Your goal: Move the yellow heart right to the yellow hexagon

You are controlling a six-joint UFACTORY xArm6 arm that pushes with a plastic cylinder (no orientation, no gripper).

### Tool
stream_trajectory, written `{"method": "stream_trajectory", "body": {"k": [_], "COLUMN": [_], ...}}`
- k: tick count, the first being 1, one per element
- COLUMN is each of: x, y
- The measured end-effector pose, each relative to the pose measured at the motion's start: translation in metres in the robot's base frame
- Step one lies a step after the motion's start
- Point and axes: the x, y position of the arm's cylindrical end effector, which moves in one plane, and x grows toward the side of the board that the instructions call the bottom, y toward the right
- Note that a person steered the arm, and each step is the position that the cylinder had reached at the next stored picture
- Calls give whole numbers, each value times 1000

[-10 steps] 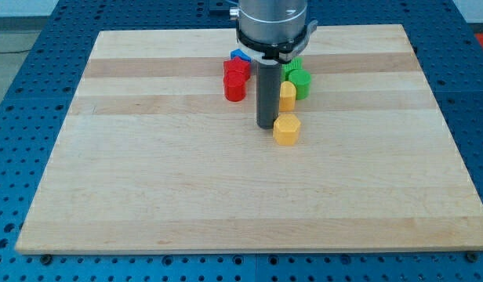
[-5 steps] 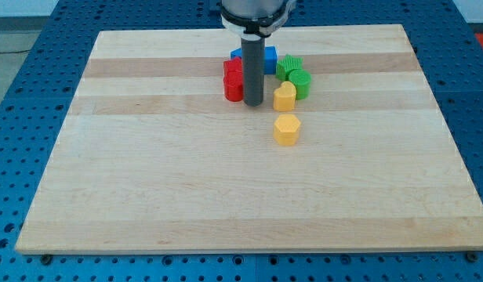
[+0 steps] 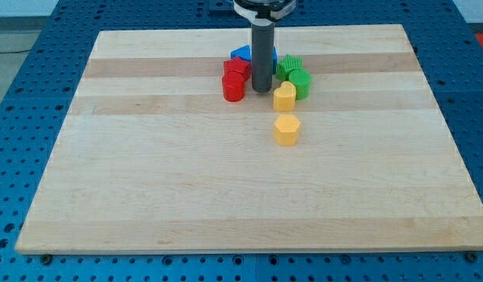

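My tip (image 3: 262, 88) sat down on the worktop (image 3: 147, 180) near the view's top, in the gap between the red blocks and the green ones, just up-left of the yellow heart (image 3: 285, 97). Couldn't tell if tip and heart were touching; v. close at least. The tool was a bare rod, so no jaws to be clenched or released, and it grasped nothing.

Yellow heart stood just below the green blocks (image 3: 294, 76), poss. touching the nearer one. Yellow hexagon (image 3: 286, 129) sat directly below the heart, w/ a clear strip of bare wood between them, so apart, not touching. Heart was more or less in line above the hexagon, not to its right.

Red blocks (image 3: 234, 80) were stacked close on the view's left of the rod; a blue block (image 3: 241, 55) peeked out behind them, shape unclear.

Progress, as I judged it: task not done. Heart hadn't reached the hexagon's right side. Left to do: get the tip behind the heart, push it down and to the view's right, then settle it beside the hexagon w/o knocking the hexagon or dragging a green block along.
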Motion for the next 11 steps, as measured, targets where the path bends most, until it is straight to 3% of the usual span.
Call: {"method": "stream_trajectory", "body": {"k": [2,3,7,8,11], "x": [80,91,-5,-6,82], "y": [4,-4,7,12,83]}}
